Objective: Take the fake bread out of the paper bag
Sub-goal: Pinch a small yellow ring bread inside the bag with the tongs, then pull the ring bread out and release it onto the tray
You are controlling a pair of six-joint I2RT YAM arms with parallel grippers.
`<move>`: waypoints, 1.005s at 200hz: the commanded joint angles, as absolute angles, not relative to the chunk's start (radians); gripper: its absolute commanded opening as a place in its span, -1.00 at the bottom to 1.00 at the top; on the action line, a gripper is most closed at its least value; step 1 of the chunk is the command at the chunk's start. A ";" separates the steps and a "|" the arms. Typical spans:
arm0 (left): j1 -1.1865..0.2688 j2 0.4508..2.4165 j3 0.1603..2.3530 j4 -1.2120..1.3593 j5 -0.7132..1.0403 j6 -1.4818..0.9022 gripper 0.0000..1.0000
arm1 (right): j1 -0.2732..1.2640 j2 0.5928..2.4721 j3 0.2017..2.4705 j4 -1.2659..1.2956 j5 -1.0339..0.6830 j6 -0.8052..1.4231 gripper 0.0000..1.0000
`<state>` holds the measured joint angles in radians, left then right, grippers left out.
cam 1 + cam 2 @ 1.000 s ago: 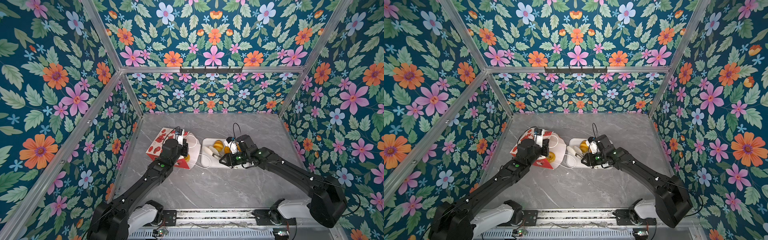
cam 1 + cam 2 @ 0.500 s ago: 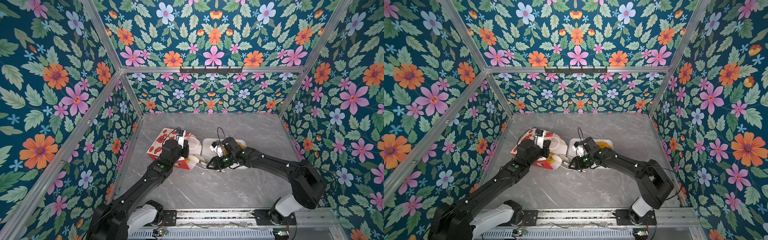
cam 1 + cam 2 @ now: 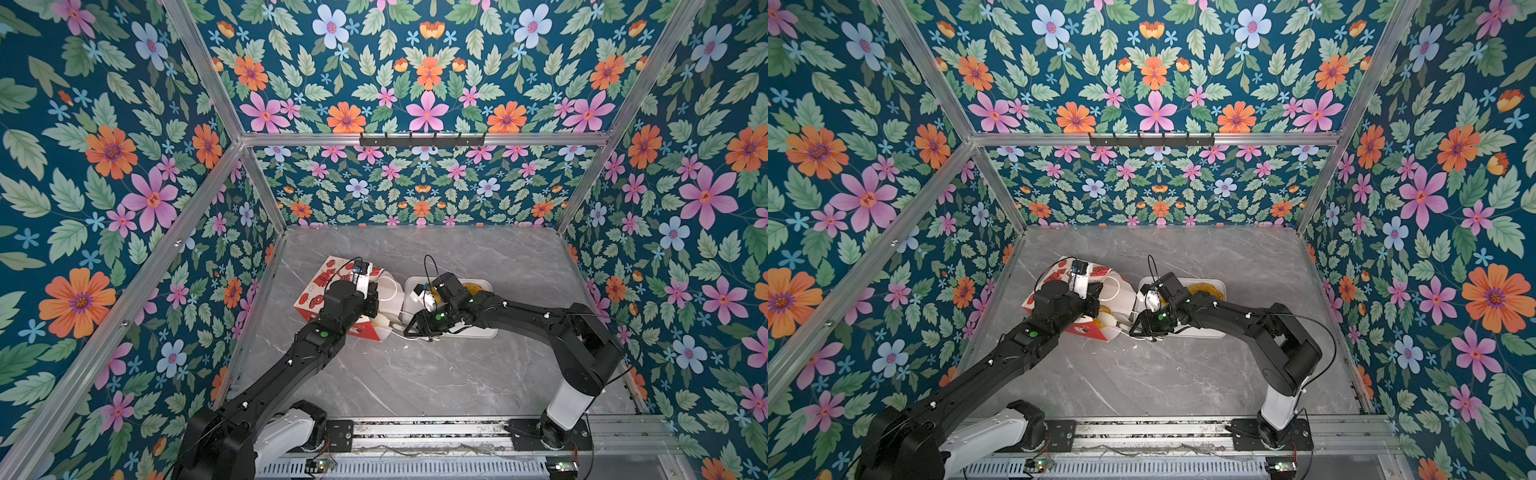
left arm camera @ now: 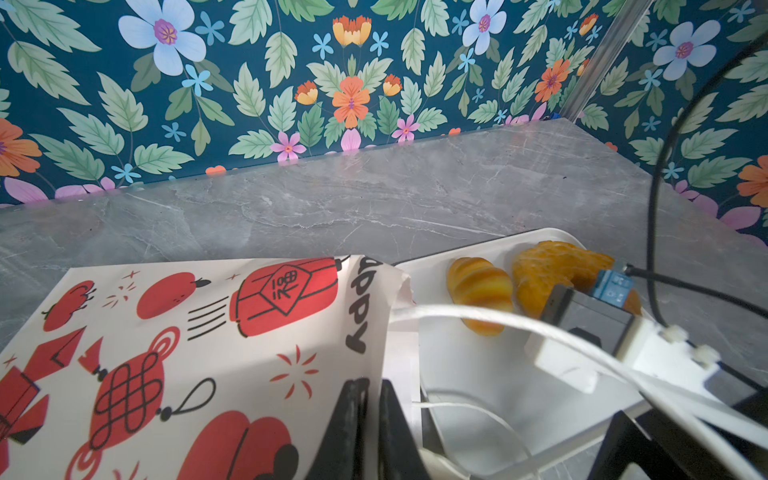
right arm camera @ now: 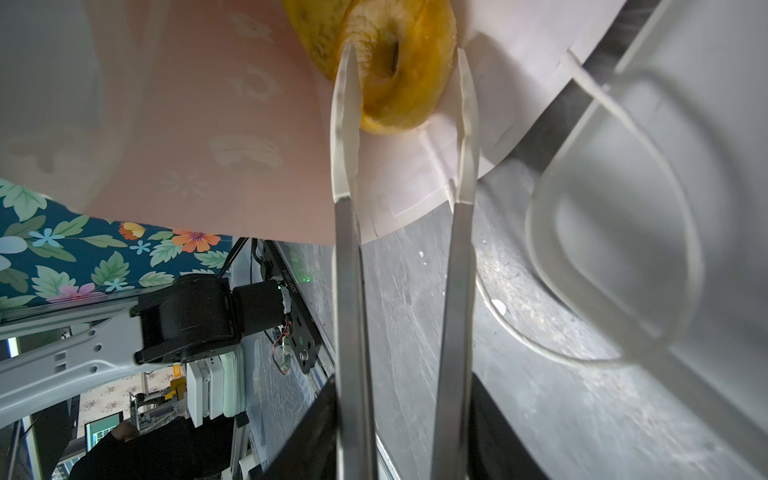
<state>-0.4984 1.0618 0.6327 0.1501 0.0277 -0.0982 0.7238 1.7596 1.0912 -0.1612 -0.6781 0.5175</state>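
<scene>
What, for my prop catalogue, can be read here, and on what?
"appy", black letters printed sideways: red-and-white paper bag.
Characters inside the bag's red lantern picture: too stylised to read.
White print on the black base plate: too blurred to read.

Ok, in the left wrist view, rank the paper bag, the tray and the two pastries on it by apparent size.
1. paper bag, nearest the camera and cropped.
2. tray.
3. darker pastry, though partly hidden.
4. croissant.
</scene>
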 commanded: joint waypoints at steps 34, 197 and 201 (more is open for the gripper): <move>-0.499 1.053 0.632 0.189 0.034 -0.091 -0.74 | 0.727 1.795 1.114 -0.112 -0.716 0.540 -0.36; -0.499 1.042 0.620 0.199 -0.027 -0.120 -0.75 | 0.667 1.370 0.923 -0.323 -0.477 0.462 -0.50; -0.499 1.041 0.620 0.198 -0.030 -0.120 -0.75 | 0.664 1.357 0.915 -0.335 -0.473 0.461 -0.49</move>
<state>-0.4984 1.0466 0.6178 0.1673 -0.0055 -0.1139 0.6781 1.4158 0.9379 -0.2993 -0.5087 0.4892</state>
